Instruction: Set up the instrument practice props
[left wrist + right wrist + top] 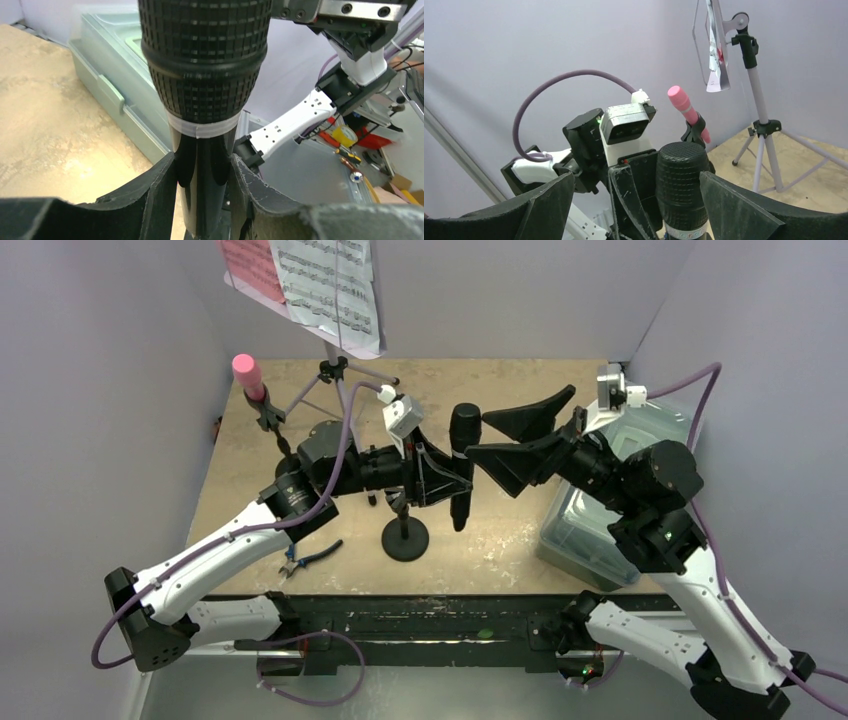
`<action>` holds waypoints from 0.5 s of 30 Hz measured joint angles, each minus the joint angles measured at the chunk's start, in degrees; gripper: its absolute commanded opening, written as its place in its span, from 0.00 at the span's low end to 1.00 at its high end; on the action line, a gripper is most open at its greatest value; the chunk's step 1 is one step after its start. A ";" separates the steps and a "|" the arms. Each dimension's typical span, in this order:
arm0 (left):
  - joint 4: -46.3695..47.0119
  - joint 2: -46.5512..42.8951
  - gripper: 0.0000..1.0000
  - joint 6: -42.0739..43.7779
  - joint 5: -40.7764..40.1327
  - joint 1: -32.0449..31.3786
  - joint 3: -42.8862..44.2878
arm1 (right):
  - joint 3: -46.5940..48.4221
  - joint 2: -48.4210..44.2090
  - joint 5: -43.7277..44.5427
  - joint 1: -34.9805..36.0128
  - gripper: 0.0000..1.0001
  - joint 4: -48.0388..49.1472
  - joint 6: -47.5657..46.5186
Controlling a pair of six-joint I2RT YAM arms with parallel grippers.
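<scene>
The black microphone (461, 465) is gripped by its handle in the left gripper (202, 182), head up, over the middle of the table (500, 550). It's held just beside the black round-based pole (405, 537); whether it's touching the pole can't be told. The right gripper (520, 440) is spread wide just to the right of the mic, with nothing held. The pink microphone (247, 375) is clipped up on its own pole near the far left corner. The music stand (334, 368) with pink and white pages (320, 285) is parked at the far edge. Blue-handled pliers (312, 558) are lying by the near edge, and a clear tub (590, 520) is sat along the right edge.
</scene>
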 measured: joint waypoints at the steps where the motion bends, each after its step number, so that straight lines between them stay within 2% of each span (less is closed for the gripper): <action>1: -0.35 0.24 0.00 0.00 0.68 0.00 0.00 | 0.66 0.90 -0.61 0.00 0.93 0.07 0.20; 8: -1.29 0.33 0.00 -0.02 4.13 0.00 0.00 | 0.24 4.98 -2.05 0.00 0.91 -1.53 0.72; 10: -1.42 0.26 0.00 0.00 4.52 0.00 0.00 | -0.55 5.55 -1.70 0.00 0.86 -2.86 0.72; 11: -1.55 0.26 0.00 0.04 4.72 0.00 0.00 | -0.70 5.64 -1.68 0.00 0.78 -3.45 0.72; 12: -1.64 0.26 0.00 0.20 4.90 0.00 0.00 | -0.87 5.66 -1.68 0.00 0.63 -3.85 0.68; 14: -1.88 0.26 0.00 0.48 5.42 0.00 0.00 | -1.09 5.60 -1.70 0.00 0.23 -4.20 0.46; 15: -2.51 0.26 0.04 0.50 5.22 0.00 0.00 | -1.14 5.51 -1.79 0.02 0.04 -3.89 0.55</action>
